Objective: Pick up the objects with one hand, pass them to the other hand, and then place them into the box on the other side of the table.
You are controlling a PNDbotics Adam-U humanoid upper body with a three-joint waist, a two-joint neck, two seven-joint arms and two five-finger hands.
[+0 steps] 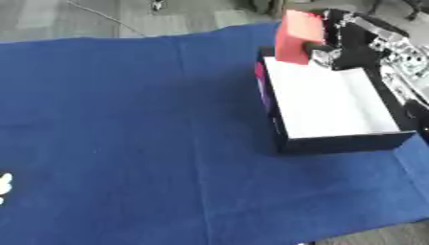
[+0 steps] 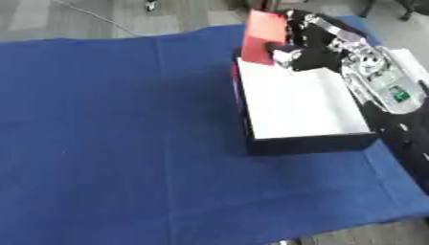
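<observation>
Your right robot hand (image 1: 331, 50) is in the upper right of the frame, fingers curled round a red rectangular block (image 1: 298, 37). The block stands upright over the far end of the box (image 1: 335, 143), a black-walled box with a white floor that sits right of centre on the blue cloth (image 1: 134, 119) covering the desk. The block's lower edge is clear of the box floor. Your right arm (image 2: 373, 72) runs along the box's right side. At the lower left edge of the left eye view, a pale bit of your left robot hand (image 1: 4, 186) just shows; how far it is open cannot be told.
</observation>
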